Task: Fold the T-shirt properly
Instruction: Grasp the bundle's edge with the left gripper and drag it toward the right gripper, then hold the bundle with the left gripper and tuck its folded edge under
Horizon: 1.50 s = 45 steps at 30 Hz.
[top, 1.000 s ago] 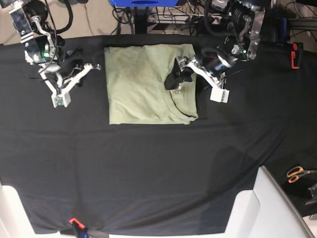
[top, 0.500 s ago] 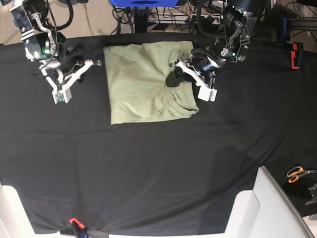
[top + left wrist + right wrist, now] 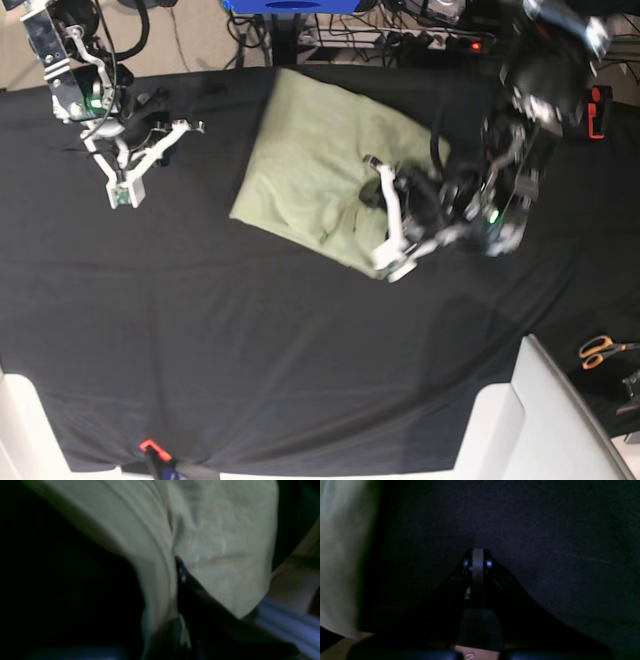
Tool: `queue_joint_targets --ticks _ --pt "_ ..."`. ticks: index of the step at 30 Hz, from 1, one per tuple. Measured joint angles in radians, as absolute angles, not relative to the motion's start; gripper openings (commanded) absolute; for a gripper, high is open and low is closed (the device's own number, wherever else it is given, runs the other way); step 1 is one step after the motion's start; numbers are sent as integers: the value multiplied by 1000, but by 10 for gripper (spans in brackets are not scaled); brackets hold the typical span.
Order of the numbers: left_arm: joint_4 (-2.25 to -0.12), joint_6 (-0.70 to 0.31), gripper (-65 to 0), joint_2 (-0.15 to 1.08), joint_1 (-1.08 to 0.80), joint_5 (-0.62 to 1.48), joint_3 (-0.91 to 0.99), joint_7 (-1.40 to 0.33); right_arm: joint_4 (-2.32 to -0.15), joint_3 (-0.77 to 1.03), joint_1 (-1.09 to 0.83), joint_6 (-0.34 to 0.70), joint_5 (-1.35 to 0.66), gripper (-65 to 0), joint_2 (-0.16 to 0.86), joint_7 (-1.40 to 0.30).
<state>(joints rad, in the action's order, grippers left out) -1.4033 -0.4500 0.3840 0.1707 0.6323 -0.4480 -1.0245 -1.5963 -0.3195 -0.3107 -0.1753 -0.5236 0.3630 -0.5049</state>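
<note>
The pale green T-shirt (image 3: 305, 160) lies folded on the black tablecloth (image 3: 250, 330), skewed on a diagonal. My left gripper (image 3: 372, 195) is shut on the shirt's fabric near its right front part. In the left wrist view a dark finger (image 3: 182, 577) is pinched into a crease of the shirt (image 3: 220, 542). My right gripper (image 3: 158, 135) rests on bare cloth to the left of the shirt. In the right wrist view its fingers (image 3: 477, 562) are pressed together and hold nothing, with the shirt's edge (image 3: 340, 555) at the far left.
Orange-handled scissors (image 3: 600, 350) lie at the right edge. A red clamp (image 3: 598, 110) sits at the back right and a red clip (image 3: 150, 447) at the front edge. A white panel (image 3: 560, 420) stands at the front right.
My left gripper has swung toward the front with the shirt in its grip, which has dragged and turned the shirt to a diagonal. The right arm has barely moved.
</note>
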Motion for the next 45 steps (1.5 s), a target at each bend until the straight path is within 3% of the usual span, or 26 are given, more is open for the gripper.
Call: queue_joint_targets --ticks 7,10,16,24,38,45 --pt "-1396 -621 -650 472 401 635 -907 -1035 -1596 -318 -310 -175 -524 -641 363 -502" --pt "-1400 -656 -650 461 494 495 -1025 -1027 -1596 -318 -311 -175 -525 -641 360 -505" --pt "-1335 -703 -650 373 503 168 -1051 -975 -1596 -318 -311 -176 -525 -641 360 -503" --pt "-1139 -707 -650 245 496 -179 -1034 -776 -1596 -318 -305 -176 -525 -641 360 -505" --pt "-1101 -698 -650 83 492 -161 -1049 -631 -1425 -311 -211 -176 -524 -641 327 -471" --pt "-1095 -698 -650 87 504 -160 -1049 -624 -1418 -151 -220 -176 -532 -641 260 -498"
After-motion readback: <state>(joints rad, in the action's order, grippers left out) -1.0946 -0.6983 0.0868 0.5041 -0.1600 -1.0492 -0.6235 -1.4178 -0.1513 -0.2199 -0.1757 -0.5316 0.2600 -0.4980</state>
